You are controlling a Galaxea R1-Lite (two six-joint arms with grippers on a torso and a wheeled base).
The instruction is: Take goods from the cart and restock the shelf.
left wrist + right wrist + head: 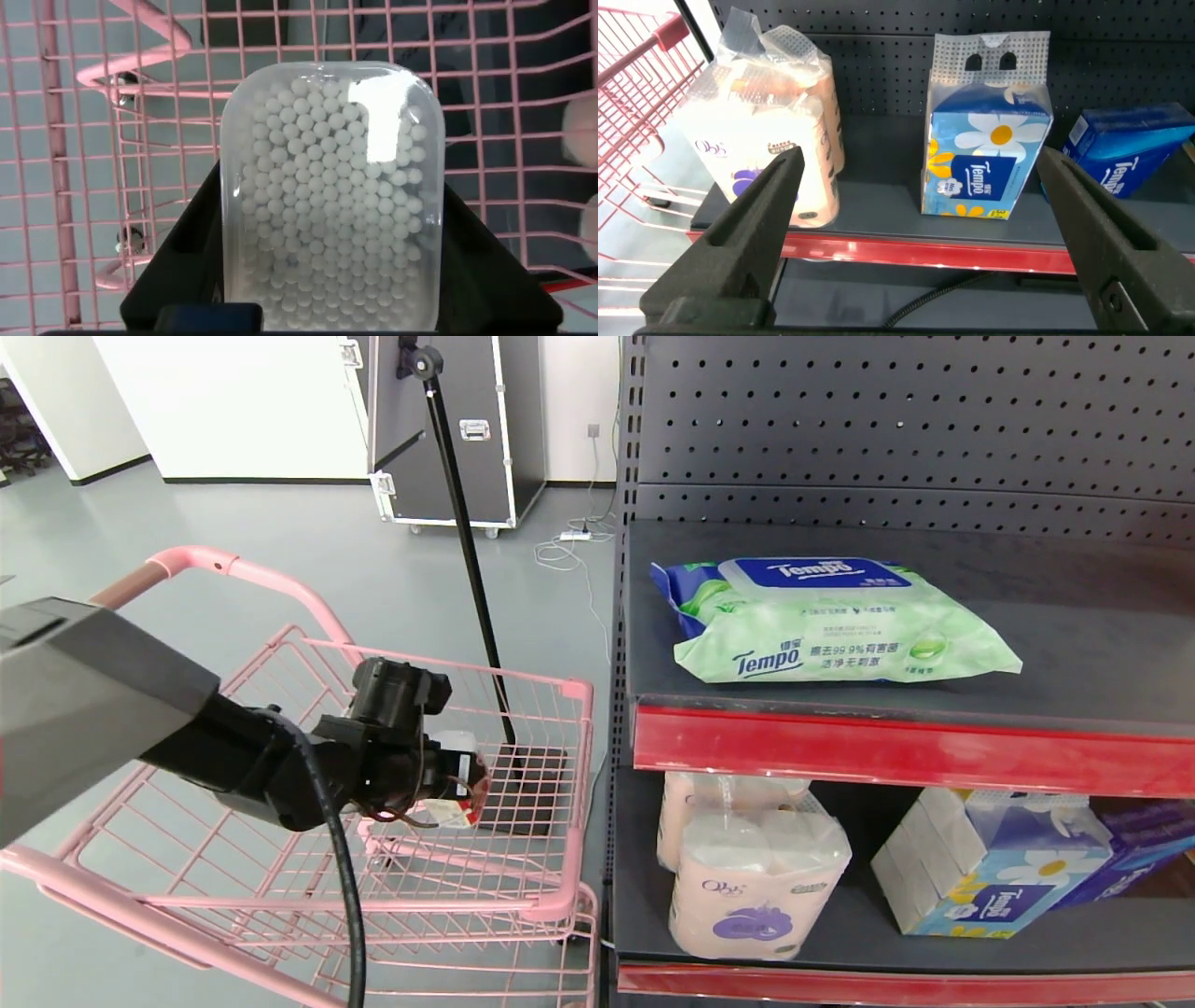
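Note:
My left gripper (464,782) is low inside the pink wire cart (563,693), shut on a clear rounded container (332,215) packed with small white tips. In the head view the container (456,753) shows as a white shape at the end of the arm, above the cart's floor. The black fingers (192,247) press its two sides. My right gripper (922,163) is open and holds nothing; it faces the lower shelf, level with its red front rail (971,254). The upper shelf board (1083,644) carries one green wet-wipe pack (840,621).
On the lower shelf stand a toilet-roll pack (756,882) (771,121), a blue-and-white tissue pack (999,873) (990,140) and a dark blue pack (1144,845) (1130,149). A black stand pole (467,541) rises just beyond the cart. A black flight case (457,429) sits farther back.

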